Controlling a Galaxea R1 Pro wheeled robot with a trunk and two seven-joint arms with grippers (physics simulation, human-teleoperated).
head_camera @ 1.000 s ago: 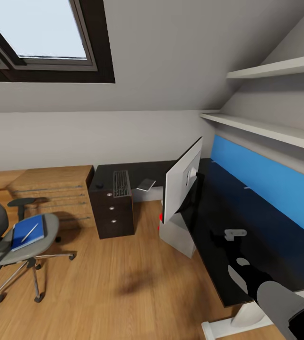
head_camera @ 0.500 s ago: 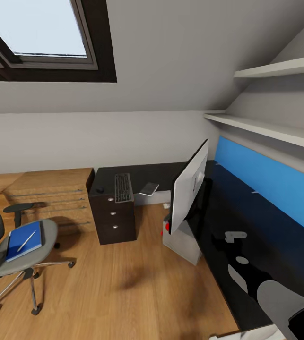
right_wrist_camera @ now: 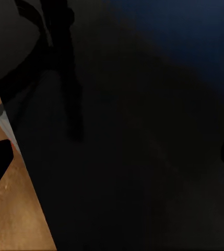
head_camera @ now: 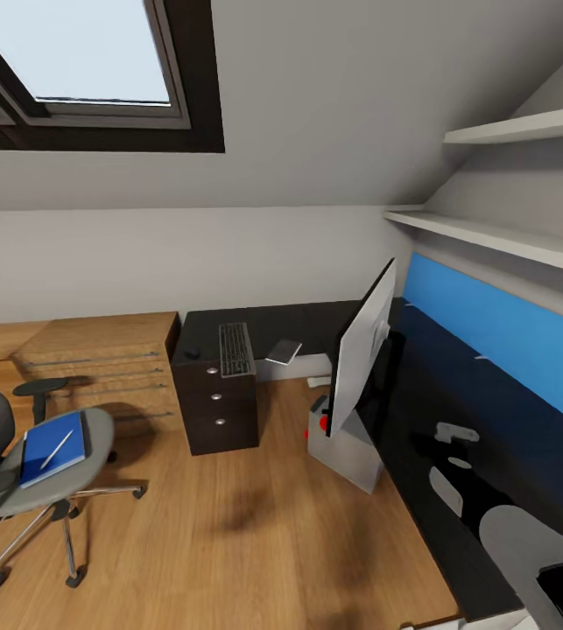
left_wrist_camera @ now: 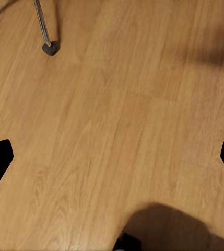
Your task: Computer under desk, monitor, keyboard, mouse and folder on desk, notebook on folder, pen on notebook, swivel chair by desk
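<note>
The black desk runs along the right wall and turns at the back corner. On it the monitor stands edge-on, with the computer on the floor below it. The keyboard, mouse and notebook lie on the far desk section above the drawers. The swivel chair at the left carries the blue folder with the pen on it. My left gripper hangs open over bare floor. My right gripper is open above the desk top.
A light wooden drawer chest stands against the back wall left of the desk. White shelves and a blue panel line the right wall. A chair caster shows on the wooden floor.
The whole head view has shifted, so the camera moved: the desk, monitor and chair sit slightly further right and lower. My right arm shows lower in the picture. Nothing was picked up or moved.
</note>
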